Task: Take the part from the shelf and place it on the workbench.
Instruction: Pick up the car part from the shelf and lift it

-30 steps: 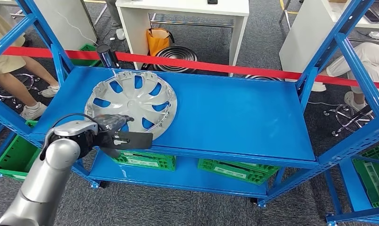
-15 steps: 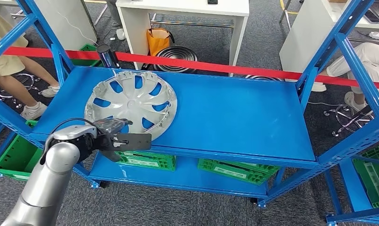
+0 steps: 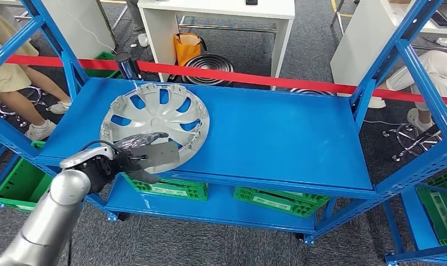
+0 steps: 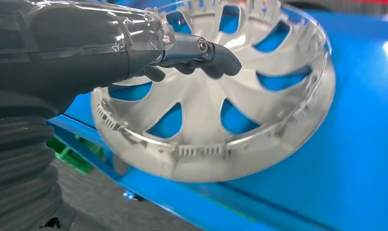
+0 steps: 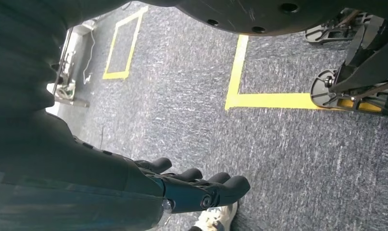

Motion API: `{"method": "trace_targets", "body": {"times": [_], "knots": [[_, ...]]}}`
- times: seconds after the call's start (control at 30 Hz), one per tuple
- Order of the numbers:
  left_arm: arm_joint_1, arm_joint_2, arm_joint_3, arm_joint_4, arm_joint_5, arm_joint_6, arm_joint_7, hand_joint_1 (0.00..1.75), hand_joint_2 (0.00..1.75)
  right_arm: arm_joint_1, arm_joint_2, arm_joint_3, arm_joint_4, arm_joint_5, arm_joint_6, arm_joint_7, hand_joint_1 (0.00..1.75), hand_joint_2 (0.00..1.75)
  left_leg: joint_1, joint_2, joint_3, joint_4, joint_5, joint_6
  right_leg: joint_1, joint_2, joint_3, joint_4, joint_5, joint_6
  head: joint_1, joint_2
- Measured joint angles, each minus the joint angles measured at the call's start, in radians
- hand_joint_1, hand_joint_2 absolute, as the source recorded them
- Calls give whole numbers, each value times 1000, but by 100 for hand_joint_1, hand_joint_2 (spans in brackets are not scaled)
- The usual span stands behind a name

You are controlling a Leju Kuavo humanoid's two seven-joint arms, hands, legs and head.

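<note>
1. Over the blue shelf [image 3: 277, 133], the left robot hand [image 3: 133, 156] had risen to the silver part [image 3: 155, 115], fingers [image 4: 216, 53] spread above its near rim, holding nothing.
2. Grasp judged imminent; the right robot hand [image 5: 192, 187] hung loosely curled, holding nothing.

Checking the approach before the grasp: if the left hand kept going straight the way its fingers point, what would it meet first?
Probably the hubcap. The left hand points over its near rim, fingers above the spokes toward the middle. Depth is unclear, so whether they touch already I cannot tell.
</note>
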Motion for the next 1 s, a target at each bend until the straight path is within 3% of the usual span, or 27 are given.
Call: {"method": "trace_targets", "body": {"times": [0.27,0.57,0.7,1.0], "knots": [[-31,138,-174,36,74,326,0,0,175,-1,0,0,0,9,0,0,0,175,0,-4,0,0,0,0,1,-1,0,0,0,0,0,0],[-96,234,-359,69,35,543,0,0,175,-1,0,0,0,11,0,0,0,175,0,-7,0,0,0,-1,1,-4,0,0,0,0,0,0],[-105,257,-415,104,35,583,0,0,175,-1,0,0,0,15,0,0,0,175,0,-7,0,0,0,-1,1,-4,0,0,0,0,0,0],[-100,275,-480,263,41,567,0,0,175,-7,2,2,0,30,1,12,0,175,0,0,-1,0,0,-1,1,-3,0,0,0,0,0,0]]}}
